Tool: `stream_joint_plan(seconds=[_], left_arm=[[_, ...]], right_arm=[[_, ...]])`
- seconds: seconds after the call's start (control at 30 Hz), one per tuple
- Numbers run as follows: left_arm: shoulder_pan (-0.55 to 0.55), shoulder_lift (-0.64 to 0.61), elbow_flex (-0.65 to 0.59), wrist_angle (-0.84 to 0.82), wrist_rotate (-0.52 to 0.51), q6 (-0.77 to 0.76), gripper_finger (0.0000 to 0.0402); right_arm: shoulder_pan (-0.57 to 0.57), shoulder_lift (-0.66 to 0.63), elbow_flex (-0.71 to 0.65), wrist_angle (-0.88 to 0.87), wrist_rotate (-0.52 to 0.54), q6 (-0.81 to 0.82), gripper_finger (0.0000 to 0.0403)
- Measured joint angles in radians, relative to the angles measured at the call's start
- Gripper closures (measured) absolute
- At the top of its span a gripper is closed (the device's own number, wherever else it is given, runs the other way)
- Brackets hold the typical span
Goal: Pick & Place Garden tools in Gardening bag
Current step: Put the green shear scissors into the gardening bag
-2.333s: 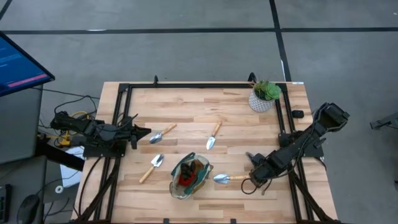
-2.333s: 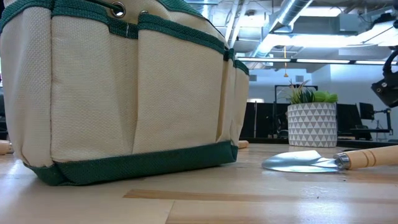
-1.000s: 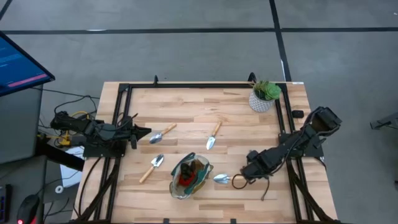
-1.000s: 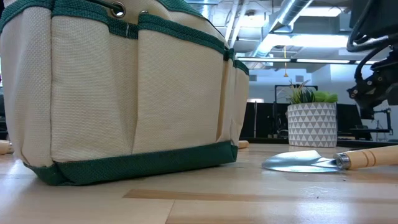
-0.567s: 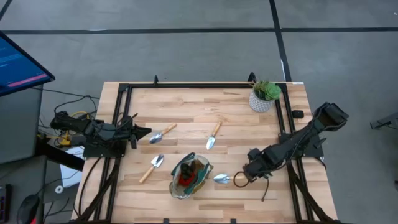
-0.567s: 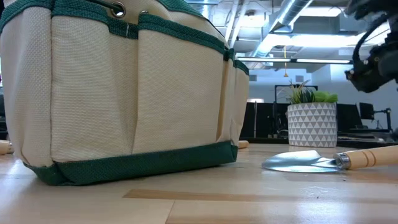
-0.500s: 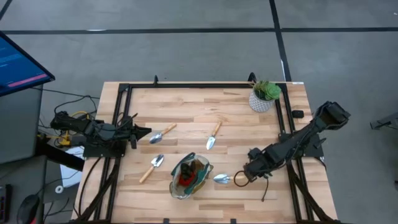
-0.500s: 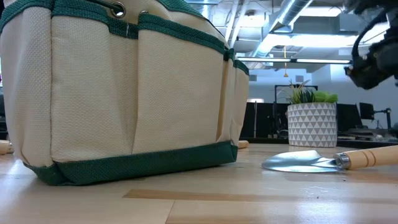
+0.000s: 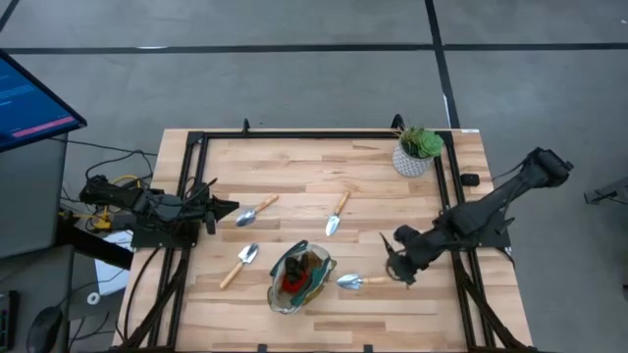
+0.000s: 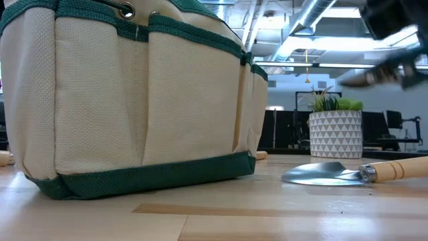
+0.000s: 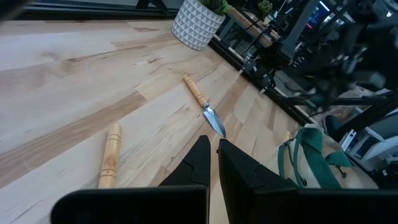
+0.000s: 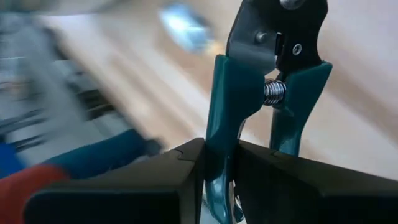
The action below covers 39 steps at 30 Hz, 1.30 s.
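The gardening bag (image 9: 299, 277), beige with green trim, stands near the table's front edge and fills the low view (image 10: 134, 100). A trowel (image 9: 358, 281) lies flat on the table just right of it. Two more trowels (image 9: 257, 210) (image 9: 238, 264) lie to the bag's left and one (image 9: 337, 213) lies behind it. My right gripper (image 9: 397, 263) hovers right of the bag, above that nearest trowel's handle, shut on the green-black pruning shears (image 12: 261, 81). My left gripper (image 9: 234, 208) rests shut at the table's left side, touching nothing. My right gripper pinches one teal handle (image 12: 217, 134) of the pruning shears between its two fingers. The other handle (image 12: 297, 99) runs past the outer finger (image 12: 280, 180). The shears point away from the gripper, black head (image 12: 280, 25) farthest out, lifted clear of the table.
A white patterned pot with a green plant (image 9: 415, 152) stands at the far right corner. A black frame rail (image 9: 324, 134) runs along the table's far edge. Bare wood lies between the bag and the pot.
My right gripper has risen and drawn back toward the table's right and far side, carrying the shears. The handle of the trowel beside the bag, covered by the gripper before, now shows; the trowel has stayed where it was.
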Motion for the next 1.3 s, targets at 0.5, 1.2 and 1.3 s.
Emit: stream_joint_plan(seconds=[0.5, 1.2, 1.3], left_arm=[[0.0, 0.0, 0.0, 0.01, 0.0, 0.0, 0.0399], [0.0, 0.0, 0.0, 0.026, 0.0, 0.0, 0.0399], [0.0, 0.0, 0.0, 0.031, 0.0, 0.0, 0.0399]], right_arm=[[-0.122, -0.189, 0.0, 0.413, -0.22, -0.029, 0.035], [-0.496, 0.126, 0.002, 0.925, -0.853, 0.217, 0.0342], [-0.533, 0.154, 0.002, 0.917, -0.847, 0.246, 0.0341]])
